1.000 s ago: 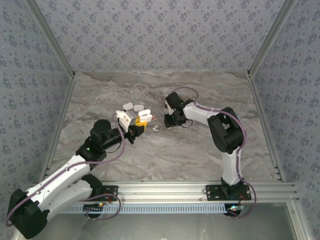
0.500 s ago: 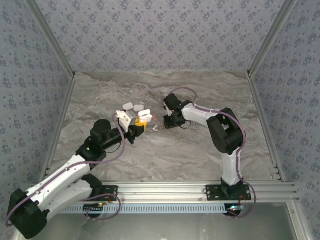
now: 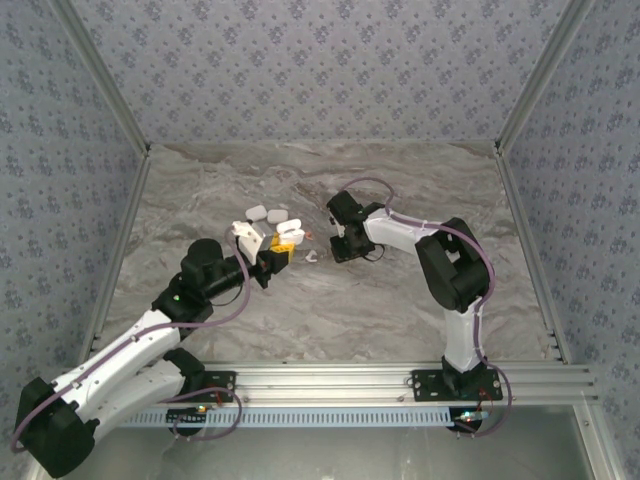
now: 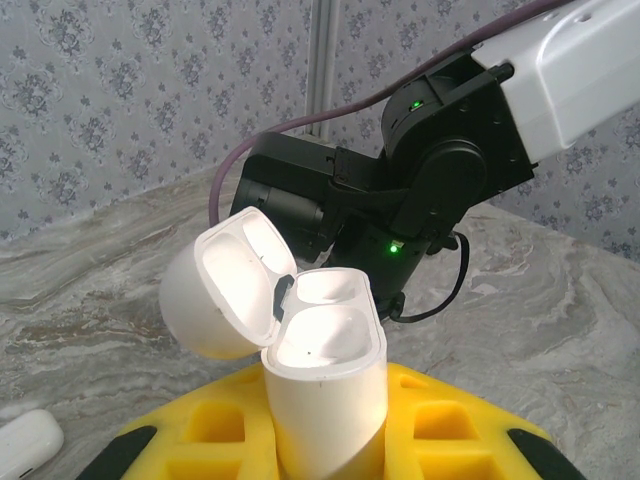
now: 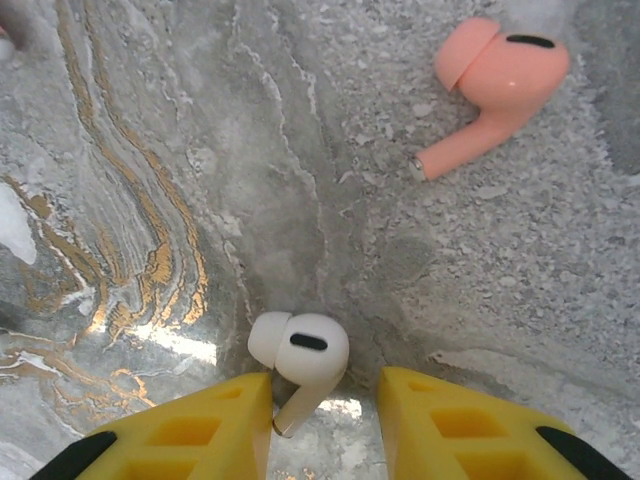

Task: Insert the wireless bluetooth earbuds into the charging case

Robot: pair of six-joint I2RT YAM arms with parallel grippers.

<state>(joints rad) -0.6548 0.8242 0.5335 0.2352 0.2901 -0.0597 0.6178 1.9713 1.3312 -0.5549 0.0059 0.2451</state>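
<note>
**Both arms meeting mid-table**

On the grey veined marble-look tabletop [image 3: 200,190]: yellow-fingered left gripper [image 3: 277,256] clamped around an upright white open-lidded charging case [image 3: 288,238]. Just behind, two closed white pill-shaped cases [image 3: 274,215] in a cluster. To the right, black right gripper [image 3: 340,247] angled down at the surface, with a white earbud lying between its fingertips.

Noted slight drift of right hand [image 3: 341,247] lower in view, just right of frame centre; purple cable loop [image 3: 372,183] carried along with it.
</note>
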